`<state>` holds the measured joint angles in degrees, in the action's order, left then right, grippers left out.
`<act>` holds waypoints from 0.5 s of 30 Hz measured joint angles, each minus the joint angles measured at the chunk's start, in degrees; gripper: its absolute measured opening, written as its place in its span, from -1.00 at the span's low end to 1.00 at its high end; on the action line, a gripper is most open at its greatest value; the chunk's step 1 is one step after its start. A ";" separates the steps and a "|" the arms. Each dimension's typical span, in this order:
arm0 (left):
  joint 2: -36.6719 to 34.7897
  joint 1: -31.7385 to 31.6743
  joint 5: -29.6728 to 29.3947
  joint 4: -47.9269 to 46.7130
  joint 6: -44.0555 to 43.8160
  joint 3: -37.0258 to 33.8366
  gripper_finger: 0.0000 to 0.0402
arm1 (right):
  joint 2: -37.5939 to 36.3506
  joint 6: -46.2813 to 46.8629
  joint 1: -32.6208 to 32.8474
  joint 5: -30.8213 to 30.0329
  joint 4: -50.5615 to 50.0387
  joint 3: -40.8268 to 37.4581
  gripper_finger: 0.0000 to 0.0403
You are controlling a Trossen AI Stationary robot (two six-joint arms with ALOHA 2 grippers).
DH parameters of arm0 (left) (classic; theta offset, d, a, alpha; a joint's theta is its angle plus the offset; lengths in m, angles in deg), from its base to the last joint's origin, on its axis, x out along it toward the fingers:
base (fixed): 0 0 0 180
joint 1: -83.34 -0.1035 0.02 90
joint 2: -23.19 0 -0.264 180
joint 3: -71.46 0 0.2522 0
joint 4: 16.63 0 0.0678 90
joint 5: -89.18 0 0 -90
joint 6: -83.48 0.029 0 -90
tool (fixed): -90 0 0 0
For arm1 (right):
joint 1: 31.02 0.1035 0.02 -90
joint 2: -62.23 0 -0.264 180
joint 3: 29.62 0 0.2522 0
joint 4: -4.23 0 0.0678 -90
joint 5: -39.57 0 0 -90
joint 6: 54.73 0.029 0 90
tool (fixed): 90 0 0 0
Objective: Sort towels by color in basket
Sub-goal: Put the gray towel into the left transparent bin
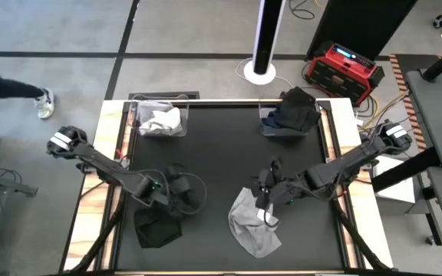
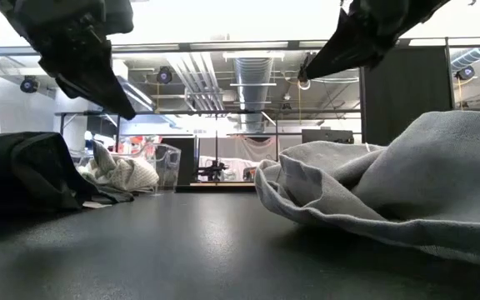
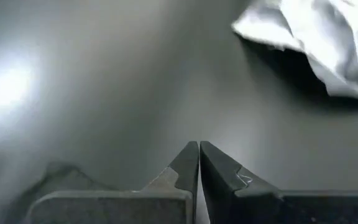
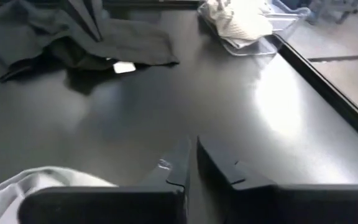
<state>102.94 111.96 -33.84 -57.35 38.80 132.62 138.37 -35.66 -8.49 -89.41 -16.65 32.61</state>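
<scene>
From above, on the desk (image 1: pixel 221 153), a grey towel (image 1: pixel 253 226) lies near the front under the right claw (image 1: pixel 265 201); a black towel (image 1: pixel 158 228) sits beside the left claw (image 1: pixel 176 192). Low down, the grey towel (image 2: pixel 390 187) fills the right side. Wrist views show both claws clenched on nothing (fingertips touching).

grey towel (image 2: pixel 407 179) at right, black towel (image 2: pixel 23 171) at left, on the dark table (image 2: pixel 182 250)
</scene>
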 joint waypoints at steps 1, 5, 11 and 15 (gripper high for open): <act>1.30 0.06 1.34 -1.35 -0.09 1.36 -1.00 | 0.00 -0.16 0.58 -0.02 0.02 0.00 -0.88; 6.17 0.58 2.95 -10.48 -2.06 6.80 -1.00 | 0.00 -0.27 2.71 -0.09 -0.80 0.00 -0.95; 10.18 2.20 6.73 -18.12 -4.22 10.54 -1.00 | 0.12 7.65 5.84 -0.58 -6.36 -0.45 -0.94; 10.27 2.52 7.03 -18.28 -5.83 11.93 -1.00 | 0.24 12.18 6.82 -3.96 -5.77 -1.80 -0.94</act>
<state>113.21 114.48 -26.81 -75.62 32.97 144.55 138.61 -23.47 -1.66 -93.37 -22.42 30.81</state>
